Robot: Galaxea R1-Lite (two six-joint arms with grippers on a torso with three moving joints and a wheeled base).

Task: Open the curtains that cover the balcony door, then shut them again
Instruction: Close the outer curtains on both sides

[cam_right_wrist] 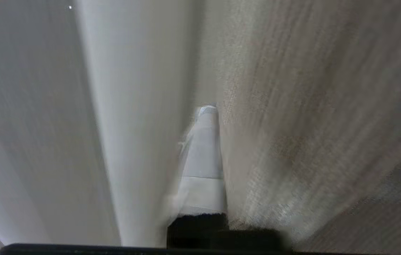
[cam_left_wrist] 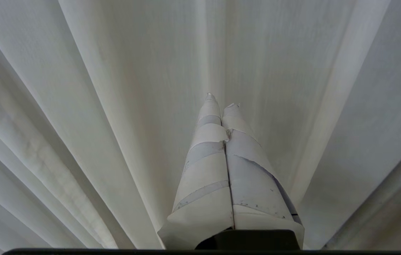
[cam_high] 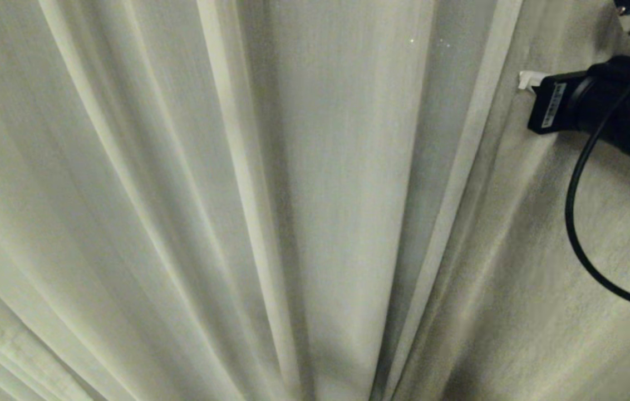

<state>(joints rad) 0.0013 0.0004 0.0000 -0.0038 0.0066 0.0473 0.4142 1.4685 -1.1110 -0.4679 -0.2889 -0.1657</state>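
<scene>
- Two cream panels fill every view: the curtains (cam_high: 315, 200) hang drawn across in front of us in long pleats, and the balcony door does not show behind them at all.
- Our right gripper (cam_right_wrist: 205, 117) sits at the meeting edge of the panels — in the right wrist view one taped finger shows and the coarser right panel (cam_right_wrist: 310, 134) lies over where the other would be.
- From these pictures we cannot tell whether those fingers are together, apart, or pinching a fold of the fabric.
- We judge the placement is deliberate: that edge is where a panel can be caught and swept aside.
- In the head view the right arm (cam_high: 599, 103) reaches in from the upper right, its wrist pointing left at the seam, a black cable (cam_high: 574, 184) looping below it.
- Our left gripper (cam_left_wrist: 221, 106) points straight up along the pleats with its taped fingers (cam_left_wrist: 209, 141) pressed together on nothing — parked, we judge, just short of the cloth.
</scene>
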